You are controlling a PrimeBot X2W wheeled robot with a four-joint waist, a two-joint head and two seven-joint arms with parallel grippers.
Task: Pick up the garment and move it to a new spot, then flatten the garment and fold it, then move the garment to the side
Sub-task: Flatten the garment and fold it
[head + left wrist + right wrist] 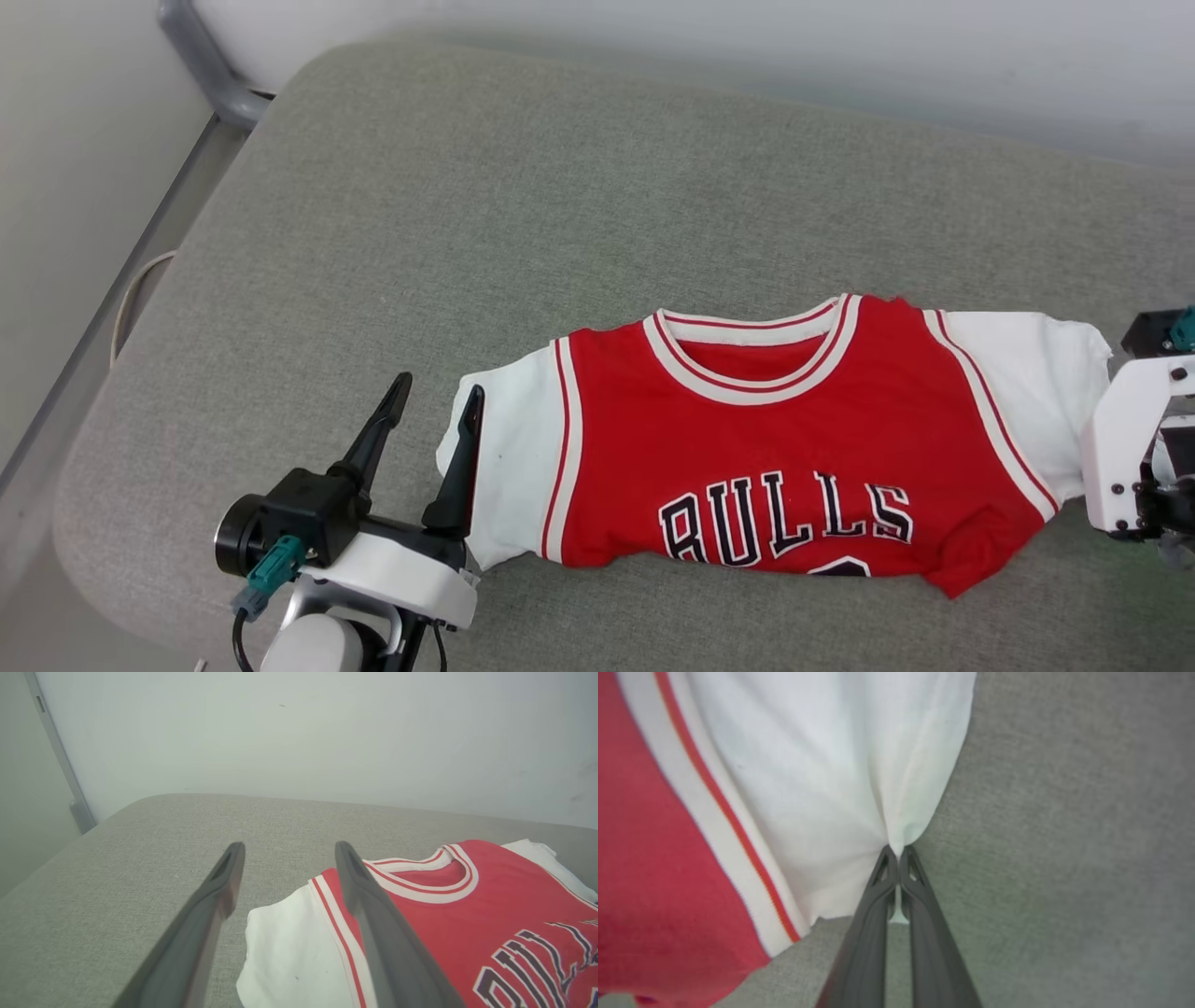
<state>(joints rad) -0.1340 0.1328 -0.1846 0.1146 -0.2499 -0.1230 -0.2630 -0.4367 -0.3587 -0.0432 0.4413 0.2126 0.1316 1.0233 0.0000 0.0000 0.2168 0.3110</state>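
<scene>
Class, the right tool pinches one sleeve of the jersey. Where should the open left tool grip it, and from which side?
Probably the cuff of the jersey's left sleeve, coming in from the robot's left. It lies flat with its edge facing the left tool, opposite the right tool's pinch.

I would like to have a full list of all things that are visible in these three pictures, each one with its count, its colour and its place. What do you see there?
red jersey shirt with white short sleeves: one, red and white with black "BULLS" lettering, lying front up on the cushion, right of the middle in the head view.
grey woven fabric cushion: one, grey-green, under the shirt.
grey metal tube frame: one, grey, at the cushion's far left corner.
pale wall: one, off-white, behind the cushion.
thin pale cord: one, whitish, left of the cushion.
left gripper: one, dark fingers, open, at the left sleeve's edge.
right gripper: one, dark fingers, shut on the right sleeve's edge.
</scene>
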